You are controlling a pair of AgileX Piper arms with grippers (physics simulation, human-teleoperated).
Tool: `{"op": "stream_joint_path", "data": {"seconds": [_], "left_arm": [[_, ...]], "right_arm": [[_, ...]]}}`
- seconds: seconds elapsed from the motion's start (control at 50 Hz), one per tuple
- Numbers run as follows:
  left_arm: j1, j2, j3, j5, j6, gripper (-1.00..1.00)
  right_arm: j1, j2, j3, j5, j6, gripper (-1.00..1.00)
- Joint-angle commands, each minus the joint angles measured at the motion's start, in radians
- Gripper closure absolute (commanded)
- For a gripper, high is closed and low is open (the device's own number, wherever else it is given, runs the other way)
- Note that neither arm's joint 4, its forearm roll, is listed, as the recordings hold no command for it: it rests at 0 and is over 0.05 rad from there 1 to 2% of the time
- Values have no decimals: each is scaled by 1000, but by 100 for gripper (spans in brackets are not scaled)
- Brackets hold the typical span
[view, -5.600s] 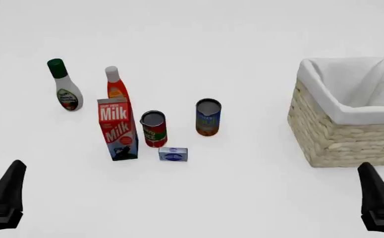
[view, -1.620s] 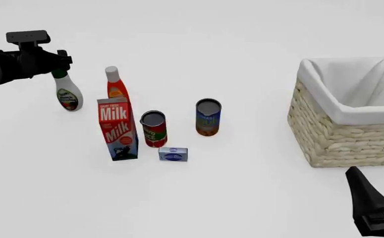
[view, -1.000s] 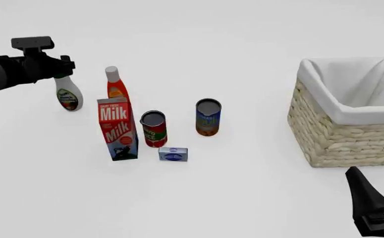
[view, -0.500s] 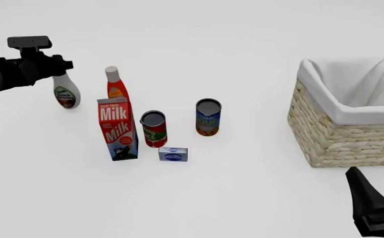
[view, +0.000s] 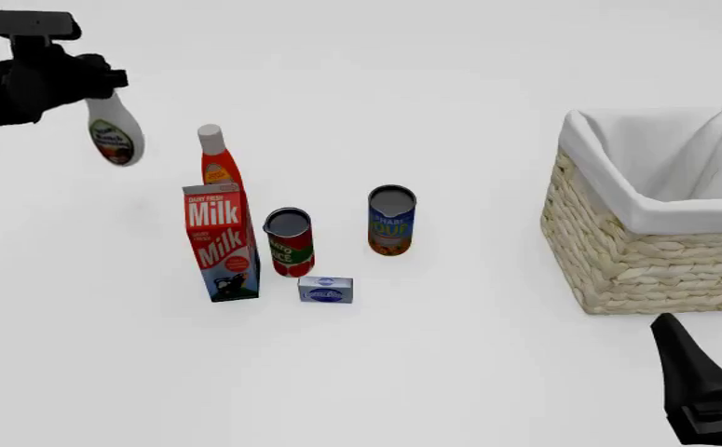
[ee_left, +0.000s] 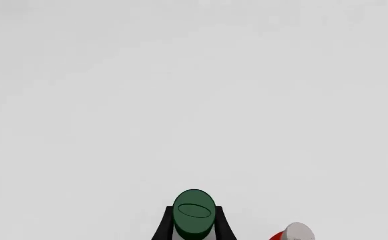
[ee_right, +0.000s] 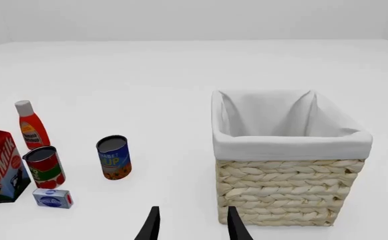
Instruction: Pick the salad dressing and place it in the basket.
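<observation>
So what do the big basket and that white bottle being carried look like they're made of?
The basket looks like woven wicker in a pale straw colour: thick plaited strands show on its walls. Its white lining, folded over the rim, creases like cloth. The bottle looks like smooth white plastic with a printed label and a dark green cap, though that's only its look in a render. The left gripper holds it by the neck.
</observation>
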Motion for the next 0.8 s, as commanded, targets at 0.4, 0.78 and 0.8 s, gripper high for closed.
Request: {"op": "stream_joint_path", "data": {"seconds": [0.4,0.78,0.8], "left_arm": [[-236,-360,-100,288,106,100],[-540,-485,-76,371,89,100],[-550,-485,-69,367,88,100]], "right_arm": [[10,0,0,-8,8,-100],[16,-3,0,-10,5,-100],[16,-3,0,-11,4,-100]]}}
